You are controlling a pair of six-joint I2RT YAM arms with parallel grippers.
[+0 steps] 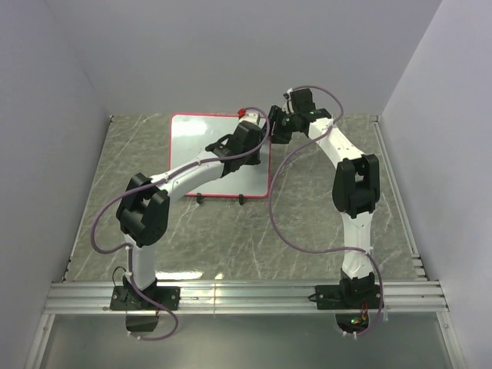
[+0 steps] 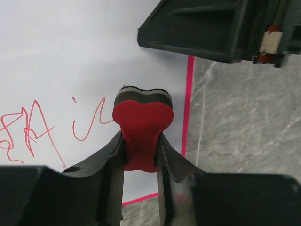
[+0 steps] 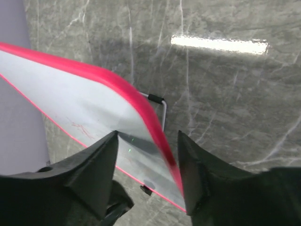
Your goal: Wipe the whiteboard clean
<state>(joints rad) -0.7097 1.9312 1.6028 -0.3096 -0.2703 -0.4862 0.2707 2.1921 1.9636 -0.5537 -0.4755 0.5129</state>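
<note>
I read whiteboard (image 1: 201,146) at far middle of table (image 1: 323,231): white rectangle, thin red frame (image 2: 190,89), rounded corners. Two small black feet (image 1: 241,199) at near edge. Red scribbles (image 2: 33,134) unwiped on surface. Far right corner between right gripper (image 3: 146,139) fingers.

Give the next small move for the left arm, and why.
Probably sweep the left tool, shut on the eraser, leftward in its wrist view across the whiteboard: the red scribbles lie left of the eraser, unwiped. The right tool straddles the board's edge, seemingly steadying it.
</note>
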